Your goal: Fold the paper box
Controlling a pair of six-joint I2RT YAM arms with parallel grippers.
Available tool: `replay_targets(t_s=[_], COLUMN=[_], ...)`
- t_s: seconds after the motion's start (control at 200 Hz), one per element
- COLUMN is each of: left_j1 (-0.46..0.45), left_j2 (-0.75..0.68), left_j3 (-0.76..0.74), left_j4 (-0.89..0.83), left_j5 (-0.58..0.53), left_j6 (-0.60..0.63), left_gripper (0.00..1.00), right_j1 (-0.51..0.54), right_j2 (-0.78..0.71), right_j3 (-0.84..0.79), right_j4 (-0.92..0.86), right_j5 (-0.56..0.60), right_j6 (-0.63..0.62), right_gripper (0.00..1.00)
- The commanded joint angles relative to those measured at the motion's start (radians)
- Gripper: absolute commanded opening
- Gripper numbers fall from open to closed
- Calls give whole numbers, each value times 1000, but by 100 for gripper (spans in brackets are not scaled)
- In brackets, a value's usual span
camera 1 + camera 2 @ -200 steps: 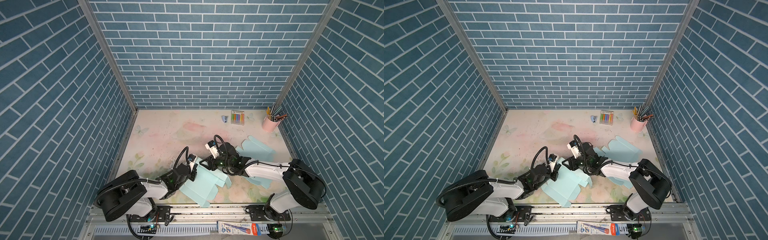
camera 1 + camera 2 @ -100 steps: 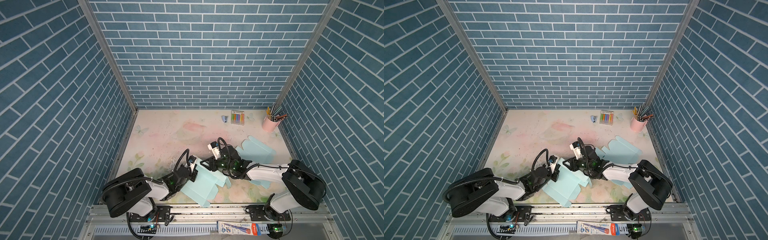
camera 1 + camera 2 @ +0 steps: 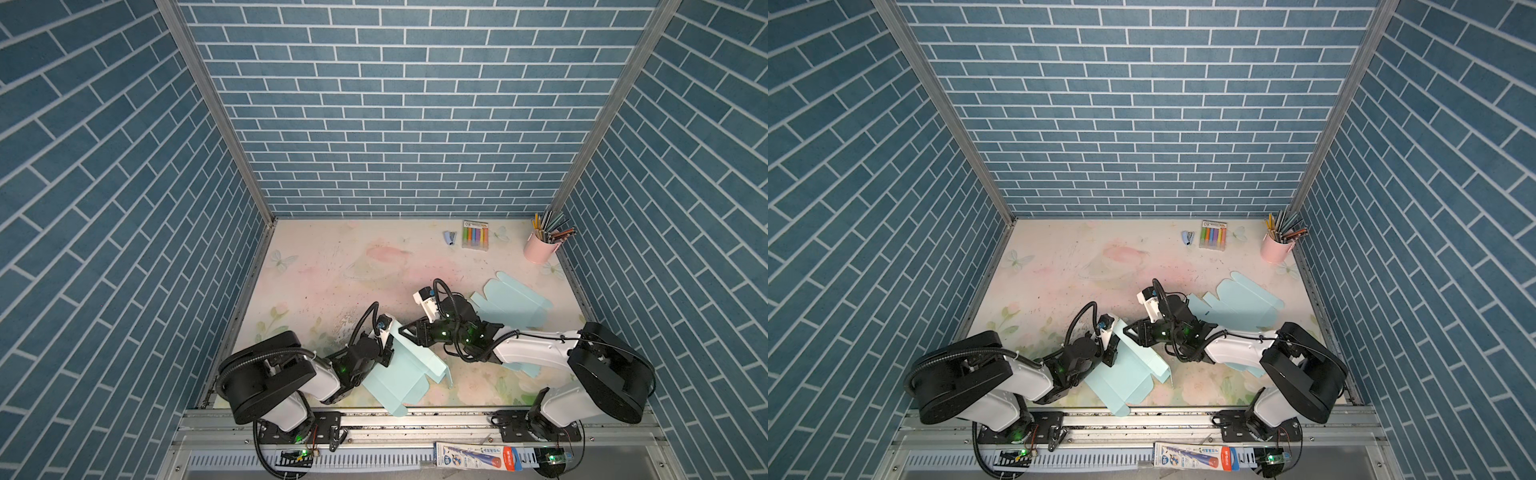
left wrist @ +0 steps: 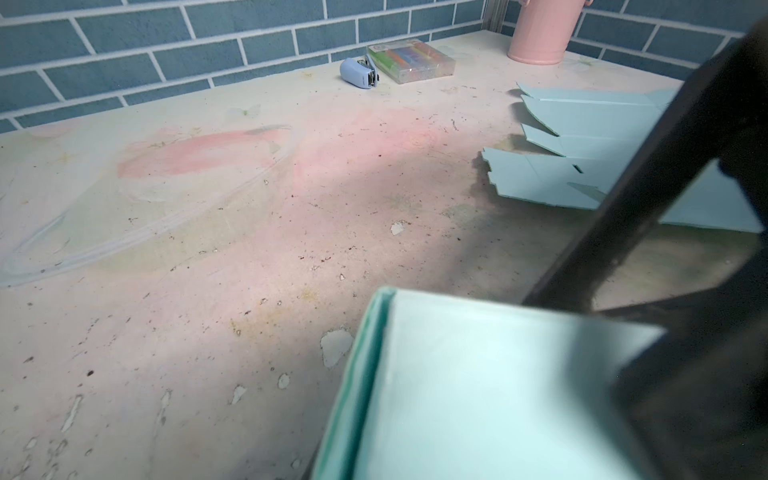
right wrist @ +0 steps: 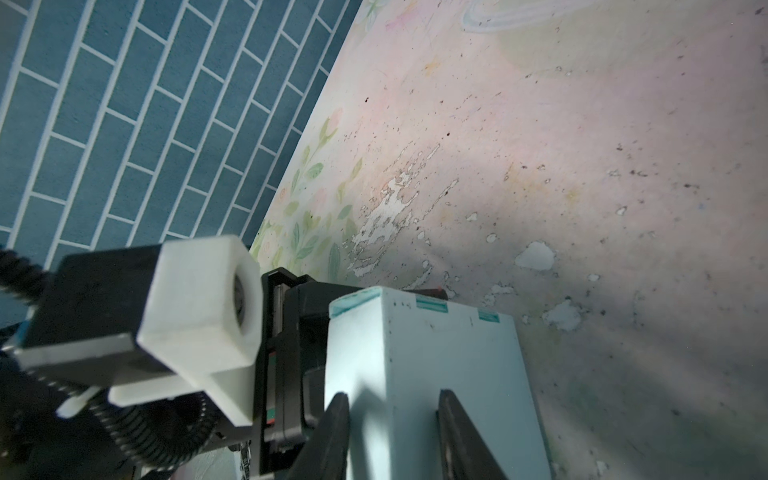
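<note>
The pale blue, partly folded paper box [image 3: 399, 376] lies near the front edge of the pastel flower-printed table [image 3: 332, 282], midway between the two arms, with one long panel standing up as a wall along its far side. It sits where it sat a second ago, but its outline has changed, the far panel now standing up more steeply. The left gripper [image 3: 390, 353] is at the left end of that raised wall, in much the same spot as before, though the left arm's bulky black shoulder joint [image 3: 266, 374] has swung a little toward the table since then. Whether its fingers are closed on the cardboard or merely beside it cannot be told, since the left wrist view shows the wall's edge and blurred dark shapes up close, but not the grip itself. The right gripper [image 3: 405, 330] reaches the same wall from the right and has barely shifted. In the right wrist view its two black fingers [image 5: 338, 432] stand apart in front of the panel's face, pinching nothing. Well apart on the right lies a flat pale blue cardboard sheet [image 3: 513, 299]. At the back are a pink cup of pencils [image 3: 540, 251], a clear case of coloured markers [image 3: 475, 235] and a small blue stapler [image 3: 449, 237], all unmoved.
</note>
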Motion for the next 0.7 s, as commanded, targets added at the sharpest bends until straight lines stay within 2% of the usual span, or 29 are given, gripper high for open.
replay_targets(t_s=[0.0, 0.15, 0.295, 0.51, 0.695], left_j1=[-3, -3, -3, -8, -16], left_j2=[44, 84, 90, 82, 73], left_j3=[13, 19, 10, 11, 2], left_j4=[72, 104, 115, 98, 79], left_j5=[-3, -1, -18, -2, -3], left_j6=[3, 0, -6, -3, 3], left_gripper=[25, 20, 11, 4, 3], right_j1=[7, 7, 11, 56, 18], right_j2=[-20, -26, -33, -110, -262], right_j3=[-5, -26, -35, -71, -72], right_j4=[-35, -18, -2, 19, -88], right_j5=[26, 46, 47, 86, 154], right_j6=[13, 34, 55, 115, 82], right_gripper=[36, 36, 35, 36, 47])
